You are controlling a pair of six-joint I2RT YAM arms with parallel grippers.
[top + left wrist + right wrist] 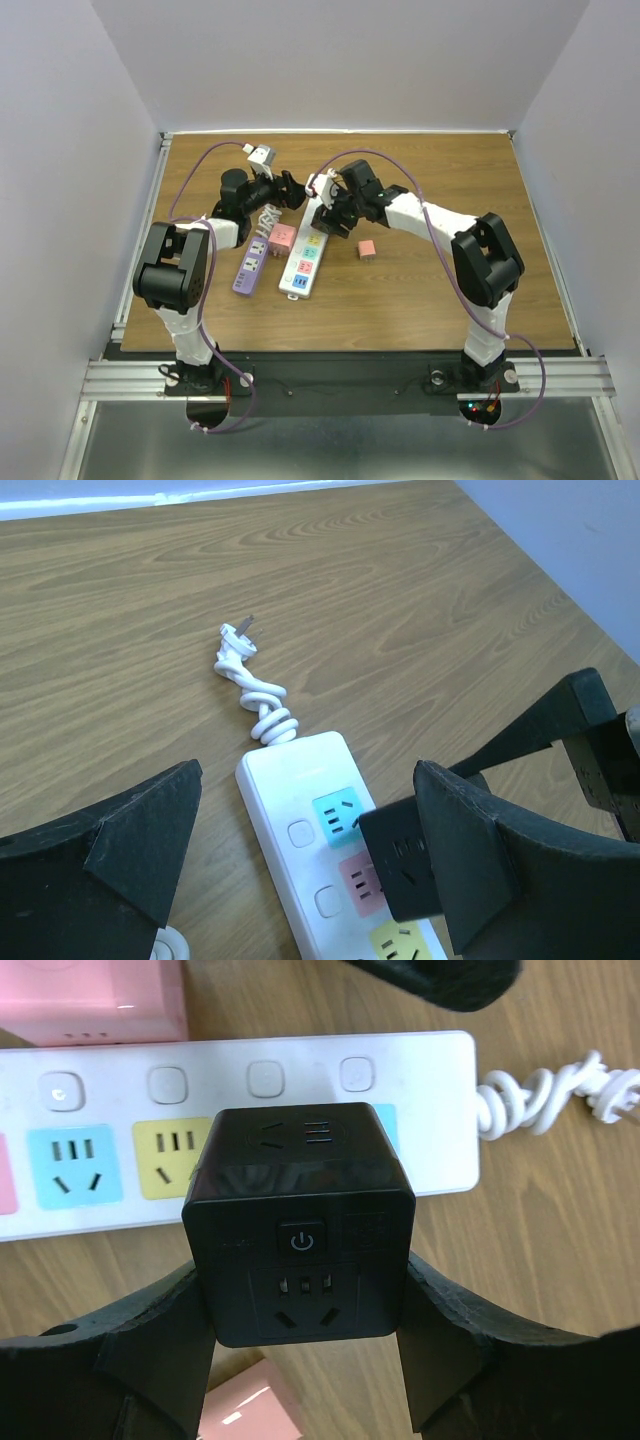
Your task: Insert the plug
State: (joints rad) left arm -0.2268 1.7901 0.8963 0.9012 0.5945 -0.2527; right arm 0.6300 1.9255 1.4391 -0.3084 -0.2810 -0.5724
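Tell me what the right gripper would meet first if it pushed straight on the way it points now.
The right gripper carries the black cube adapter, which would reach the white power strip first, around the sockets near its cord end. The gap left is hard to judge.

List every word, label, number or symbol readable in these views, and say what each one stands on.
Power symbol, a circle with a stroke: on the button of the black cube adapter.
Embossed patch beside that button: too faint to read.
White power strip: no readable lettering; its switch marks are too small to tell.
Pink block: no text visible.
No words, brands or numbers can be read anywhere.
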